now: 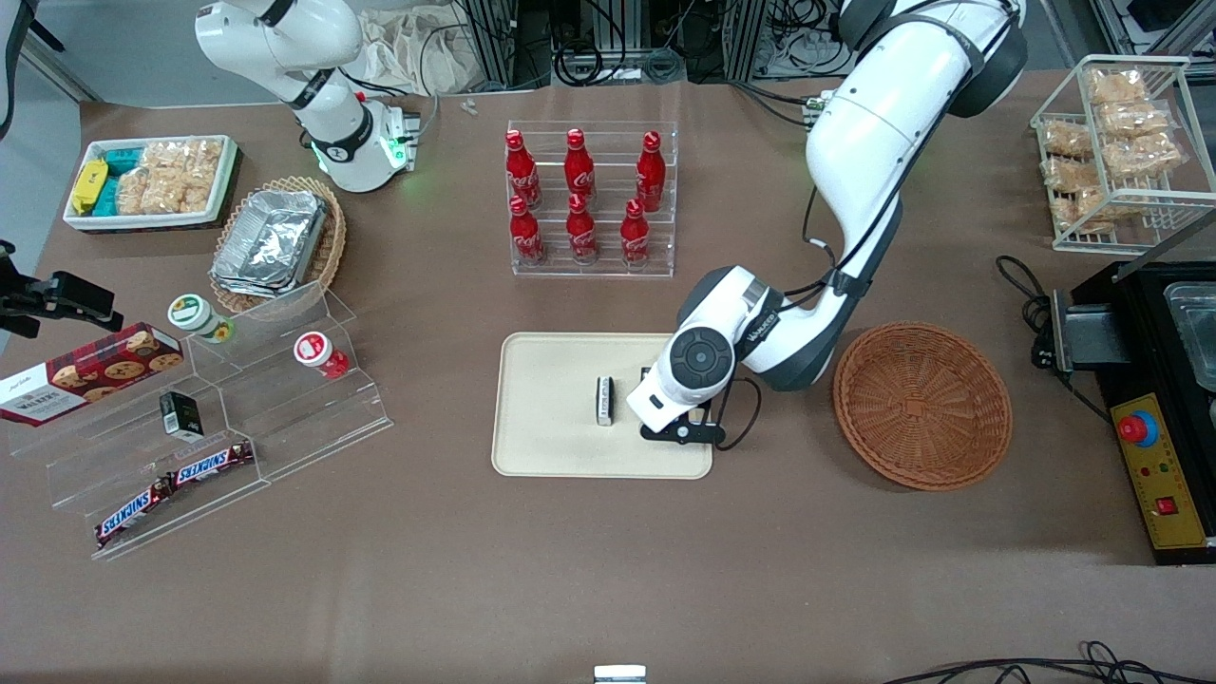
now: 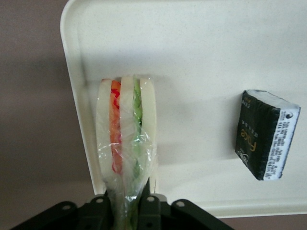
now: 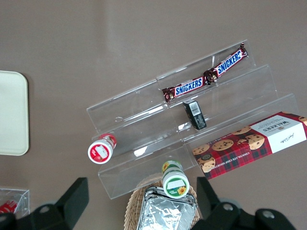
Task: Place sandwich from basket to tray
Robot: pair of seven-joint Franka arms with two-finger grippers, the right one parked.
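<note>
— Over the tray's (image 2: 192, 57) edge nearest the basket (image 1: 921, 404), the gripper (image 2: 129, 203) clamps the sandwich (image 2: 127, 134)?
— Yes; wedge stretches out roughly level from the fingers, along the tray's rim

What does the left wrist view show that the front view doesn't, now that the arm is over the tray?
Only the left wrist view shows the sandwich, wrapped in film and clamped by the gripper above the tray's edge. Only the front view shows the empty basket beside the tray, toward the working arm's end. Both show the tray and the small dark packet lying on it.
</note>
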